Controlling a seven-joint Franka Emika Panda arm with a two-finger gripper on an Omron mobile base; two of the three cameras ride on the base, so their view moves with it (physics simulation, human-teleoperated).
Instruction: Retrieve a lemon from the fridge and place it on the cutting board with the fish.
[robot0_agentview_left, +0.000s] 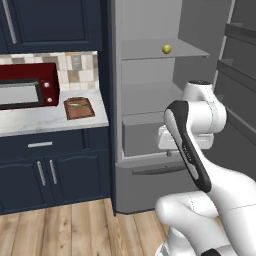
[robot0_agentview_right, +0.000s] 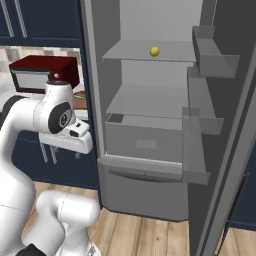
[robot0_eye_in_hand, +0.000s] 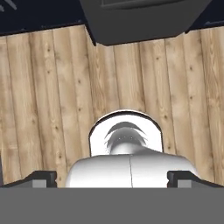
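The grey fridge (robot0_agentview_left: 150, 176) (robot0_agentview_right: 142, 192) stands open in front of me. A small yellow lemon (robot0_agentview_left: 166, 49) (robot0_agentview_right: 155, 51) lies alone on its upper shelf, toward the front. Left of the fridge, a brown cutting board (robot0_agentview_left: 79, 108) rests on the marble counter with a thin greenish fish (robot0_agentview_left: 76, 104) on it. My gripper (robot0_eye_in_hand: 112, 179) (robot0_agentview_right: 65, 151) hangs low in front of the fridge's drawer, well below the lemon, pointing down at the wooden floor. Its fingertips (robot0_eye_in_hand: 41, 178) stand wide apart with nothing between them.
A dark red microwave (robot0_agentview_left: 25, 85) (robot0_agentview_right: 42, 70) sits on the counter left of the board. Navy cabinets (robot0_agentview_left: 50, 172) run above and below the counter. The open fridge door (robot0_agentview_right: 227, 150) with its bins (robot0_agentview_right: 212, 57) stands at the right. A grey drawer (robot0_agentview_right: 145, 142) fills the lower fridge.
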